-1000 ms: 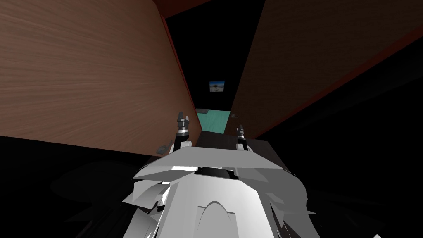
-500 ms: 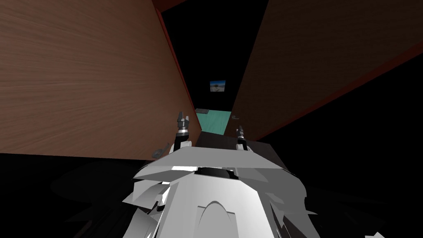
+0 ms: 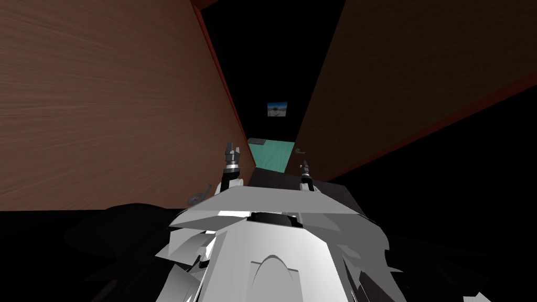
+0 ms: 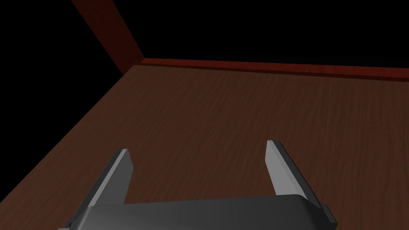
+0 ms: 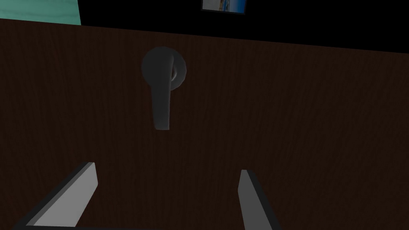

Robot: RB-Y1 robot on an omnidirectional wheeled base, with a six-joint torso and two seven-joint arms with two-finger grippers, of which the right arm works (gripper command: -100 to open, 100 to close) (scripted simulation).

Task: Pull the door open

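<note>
My right claw (image 5: 167, 167) stands wide with nothing between its fingers, facing the dark wood door (image 5: 303, 119). The lever handle (image 5: 161, 92) lies ahead of the claw and clear of both fingertips. Its bar runs from the round base back toward me, a little nearer one finger than the other.

To grip it well, I judge I should first shift sideways until the bar sits midway between my fingers. Then I advance until they straddle it, and close low on the bar, away from the base (more leverage there). I should pull only once the grip feels firm, and follow the door's arc rather than a straight line, or the thin fingers may slide off the end.

My left claw (image 4: 197, 146) is also wide and empty, pointed at a brown wood panel (image 4: 239, 112) edged with red-brown trim (image 4: 279, 68). It is best kept out of the swing.
</note>
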